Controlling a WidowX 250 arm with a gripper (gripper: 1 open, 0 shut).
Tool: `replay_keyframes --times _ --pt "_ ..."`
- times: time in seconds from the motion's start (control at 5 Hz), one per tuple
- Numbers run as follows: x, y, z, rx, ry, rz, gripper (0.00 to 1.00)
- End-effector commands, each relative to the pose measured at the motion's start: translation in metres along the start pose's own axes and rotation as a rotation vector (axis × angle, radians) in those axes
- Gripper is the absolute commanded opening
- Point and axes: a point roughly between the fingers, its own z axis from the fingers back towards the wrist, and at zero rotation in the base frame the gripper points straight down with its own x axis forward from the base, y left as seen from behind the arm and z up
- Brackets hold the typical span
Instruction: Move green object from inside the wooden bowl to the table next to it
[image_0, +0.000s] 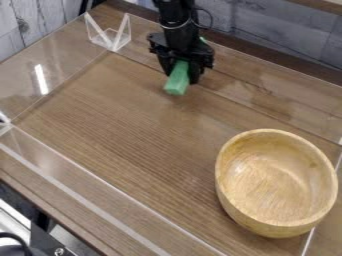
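Note:
The green object (177, 80) is a small bright green block held tilted just above the table (120, 130), toward its far side. My black gripper (181, 67) comes down from the top of the view and is shut on the block's upper end. The wooden bowl (277, 181) sits at the near right of the table, round, light tan and with nothing inside it. The block hangs well to the left of and behind the bowl.
Low clear acrylic walls (54, 185) edge the table along the left and front. A clear angled acrylic piece (107, 33) stands at the back left corner. A grey plank wall runs behind the table.

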Motion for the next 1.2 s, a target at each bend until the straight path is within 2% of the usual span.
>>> replay_keyframes --times 0.0,0.2,0.6,1.0 --pt "0.015 0.0 0.01 0.017 -0.063 0.017 0.0" --pt "0.01 -0.005 0.005 0.019 -0.059 0.039 0.0" --pt "0.007 -0.002 0.001 0.047 -0.056 0.148 0.0" --pt "0.02 -0.01 0.035 -0.005 -0.049 0.04 0.0"
